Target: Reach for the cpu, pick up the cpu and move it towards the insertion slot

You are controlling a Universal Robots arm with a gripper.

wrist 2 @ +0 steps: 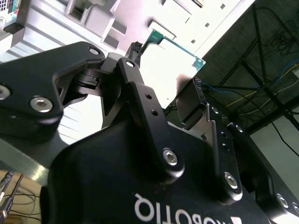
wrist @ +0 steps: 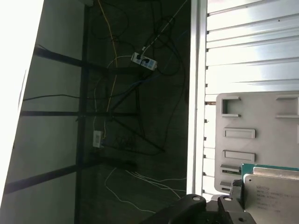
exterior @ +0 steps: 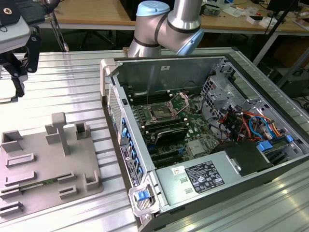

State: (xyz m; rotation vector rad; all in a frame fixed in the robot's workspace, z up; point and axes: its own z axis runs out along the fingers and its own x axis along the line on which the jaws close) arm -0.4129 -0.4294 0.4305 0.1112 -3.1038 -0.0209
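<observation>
Fingers [wrist 2: 136,51] of our gripper [wrist 2: 164,70] are clamped on the cpu [wrist 2: 174,55], and we judge the insertion slot [exterior: 159,114] lies well apart, twd the exterior view's right.

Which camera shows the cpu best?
The first wrist view: the cpu shows its silvery top plate and green rim, though the frame edge cuts it. In the second wrist view it is washed white, held in the gripper, one green edge showing.

The cpu [wrist: 275,196], a flat square with a silvery top and a thin green rim, is clamped in the pincer [wrist 2: 166,70]. The insertion slot [exterior: 159,114], shiny-framed and dark-centred, lies well apart on the green board [exterior: 197,126].
</observation>
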